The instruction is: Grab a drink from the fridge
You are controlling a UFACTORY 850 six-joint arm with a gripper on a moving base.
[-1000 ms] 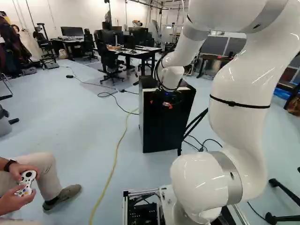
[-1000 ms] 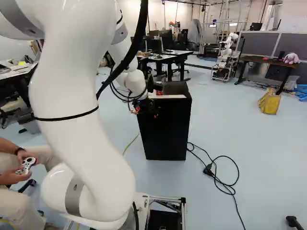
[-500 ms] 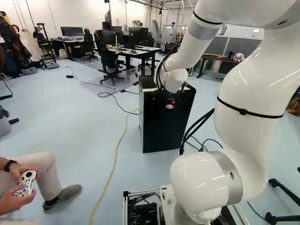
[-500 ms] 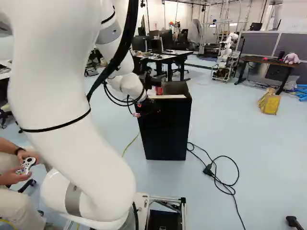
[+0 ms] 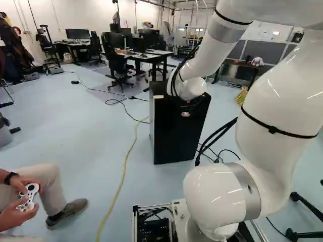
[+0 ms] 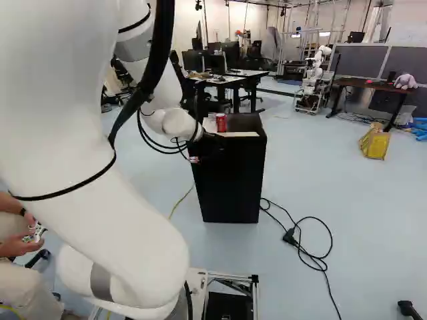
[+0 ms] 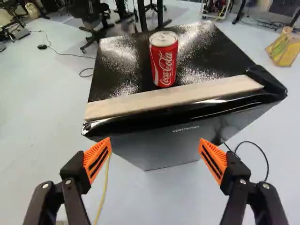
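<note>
The gripper (image 6: 208,147) is a dark shape at the near side of the black fridge (image 6: 230,180) in the right base view. Seen from the wrist, the gripper (image 7: 155,143) stands open, its orange pads wide apart and nothing between them. Ahead of it is the fridge (image 7: 154,145), its door side facing the fingers. A red drink can (image 7: 164,60) stands upright on the fridge's dark top, just behind a pale wooden strip (image 7: 173,97) along the near edge. The can (image 6: 221,123) also shows in the right base view. The fridge's inside is hidden.
A yellow cable (image 5: 123,176) runs along the floor left of the fridge; a black cable (image 6: 310,250) lies to its right. Desks (image 5: 151,56) stand behind. A person holding a controller (image 5: 29,196) sits at the left. Another robot (image 6: 313,73) stands far back.
The arm has shifted, its large links swinging outward in both base views. My wrist has risen, uncovering the can in the right base view. The base and fridge have stayed put.
</note>
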